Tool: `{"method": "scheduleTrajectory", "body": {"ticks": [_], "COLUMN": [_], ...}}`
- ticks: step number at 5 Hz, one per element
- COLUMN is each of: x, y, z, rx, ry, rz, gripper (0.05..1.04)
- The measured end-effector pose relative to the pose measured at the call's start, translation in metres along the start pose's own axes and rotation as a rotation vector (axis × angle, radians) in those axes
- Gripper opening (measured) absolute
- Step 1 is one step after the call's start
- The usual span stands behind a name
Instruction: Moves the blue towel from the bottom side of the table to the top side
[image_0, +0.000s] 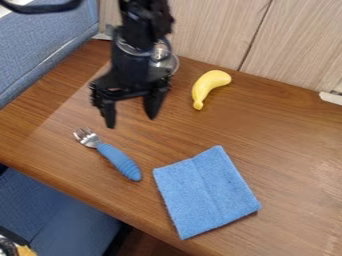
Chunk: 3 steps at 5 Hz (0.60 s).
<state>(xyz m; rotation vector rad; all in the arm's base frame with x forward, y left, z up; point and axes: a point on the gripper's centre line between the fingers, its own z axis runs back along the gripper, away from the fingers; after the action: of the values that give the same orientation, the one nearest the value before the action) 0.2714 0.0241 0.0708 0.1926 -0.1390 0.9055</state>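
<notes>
The gripper (132, 119) hangs over the upper left part of the wooden table, its two fingers apart with nothing between them. A folded blue towel (206, 192) lies flat near the table's lower edge, below and to the right of the gripper and well apart from it.
A fork with a blue handle (119, 161) lies left of the towel, below the gripper. A yellow banana (208, 86) rests toward the back, right of the gripper. Partly behind the arm stands a silver round object (171, 62). A wooden panel (200, 30) borders the table's back.
</notes>
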Motion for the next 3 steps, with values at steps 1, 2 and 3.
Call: {"method": "scheduleTrajectory", "body": {"ticks": [1, 2, 3], "x": [-0.017, -0.047, -0.078], "y": [-0.013, -0.026, -0.028], "z": [0.001, 0.001, -0.007], "rx": [-0.014, -0.033, -0.053], "ry": [-0.002, 0.006, 0.035], "rz": [-0.060, -0.178, -0.412], "gripper": [1.000, 1.000, 1.000]}}
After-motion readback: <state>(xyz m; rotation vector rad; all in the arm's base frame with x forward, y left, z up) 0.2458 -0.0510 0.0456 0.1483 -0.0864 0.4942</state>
